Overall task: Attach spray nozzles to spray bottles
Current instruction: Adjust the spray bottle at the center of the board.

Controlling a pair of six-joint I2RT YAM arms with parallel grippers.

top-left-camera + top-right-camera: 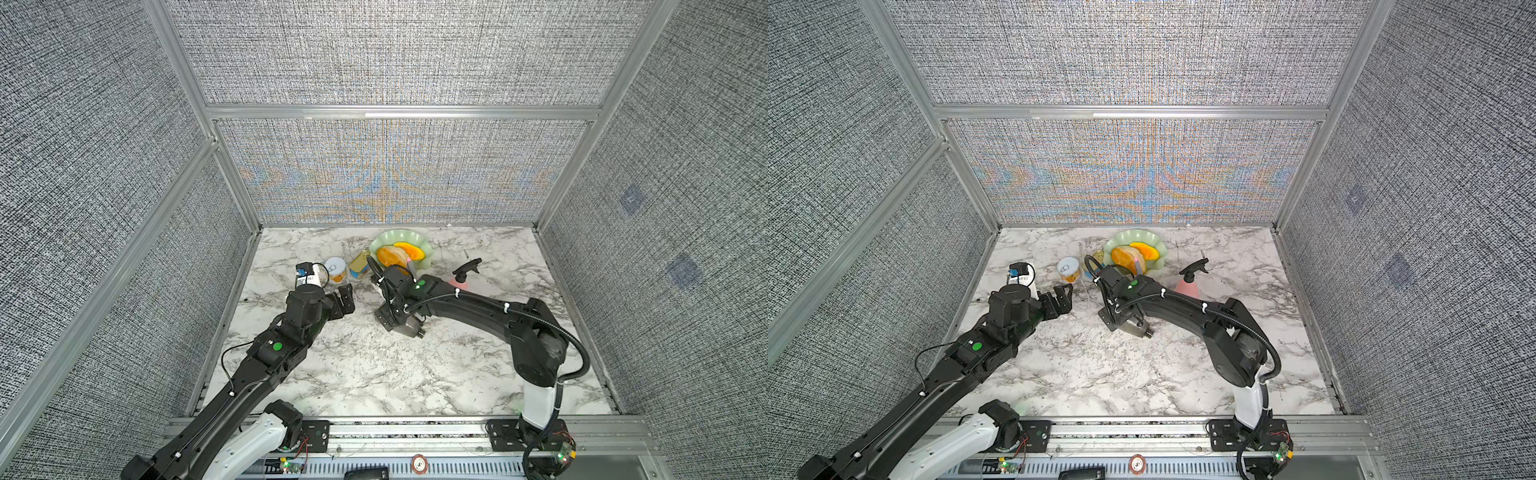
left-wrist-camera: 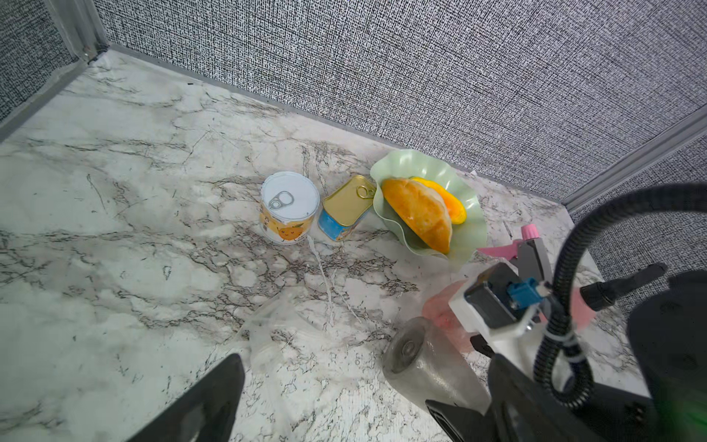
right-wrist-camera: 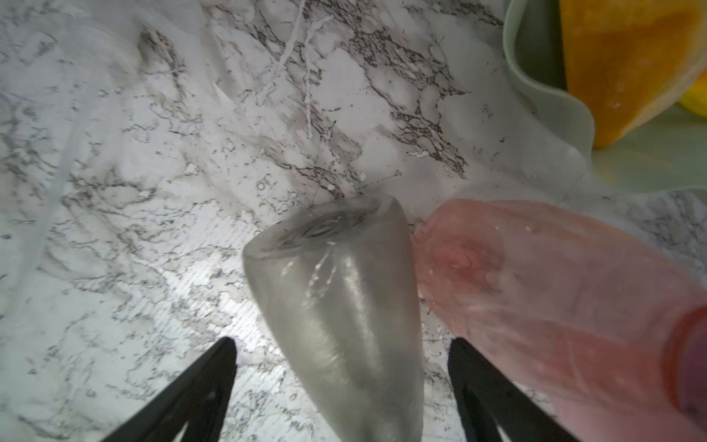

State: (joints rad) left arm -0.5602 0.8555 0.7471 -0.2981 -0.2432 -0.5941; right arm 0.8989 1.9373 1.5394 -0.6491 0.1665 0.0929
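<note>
Closest to me, the smoky grey bottle [image 3: 336, 306] is lying on its side on the table [image 1: 374, 374]. The right gripper [image 3: 340, 340] is sitting low over it with its jaws spread. One finger is on either side, with a strip of table showing between each finger and the plastic, so it is straddling the bottle rather than squeezing it. The bottle's long axis is running straight out along the fingers, base pointing away and neck back under the wrist. The right arm is plainly the nearer one for it, and I'd guess a squeeze across the round body risks it rolling.

Just beside it the clear pink bottle [image 3: 535, 287] is standing upright. A little farther off, the left gripper [image 1: 345, 297] is hanging wide open and empty.

Beyond, the pastel pink bottle [image 1: 1187, 286] is standing upright, wearing the black nozzle [image 1: 1194, 266]. Two cans [image 2: 289, 206] and a green dish [image 2: 470, 229] are sitting at the back.
</note>
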